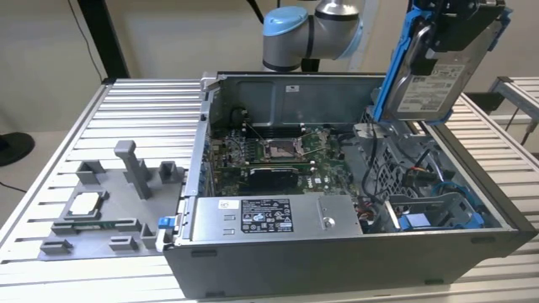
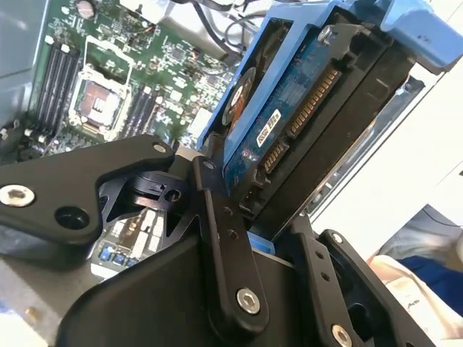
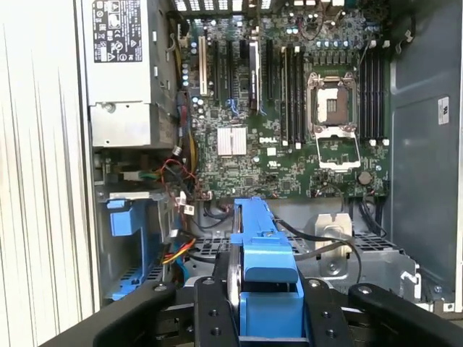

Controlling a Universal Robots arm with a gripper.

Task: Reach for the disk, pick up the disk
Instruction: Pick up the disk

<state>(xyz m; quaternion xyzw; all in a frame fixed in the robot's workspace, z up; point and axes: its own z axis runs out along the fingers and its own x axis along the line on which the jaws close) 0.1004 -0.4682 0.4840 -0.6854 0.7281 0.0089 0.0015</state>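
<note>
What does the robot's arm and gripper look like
The arm has silver-grey tube sections and a light-blue joint cap. The gripper is matte black, built of flat bar-like links fastened with silver screws, with black fingers showing in both wrist views.

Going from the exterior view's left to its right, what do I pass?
Grey plastic fixture tray with upright posts on the slatted metal table → long grey metal box with a black-and-white label → green motherboard → silver hard disk in a blue bracket, held up above the open grey computer case by the black gripper.
</note>
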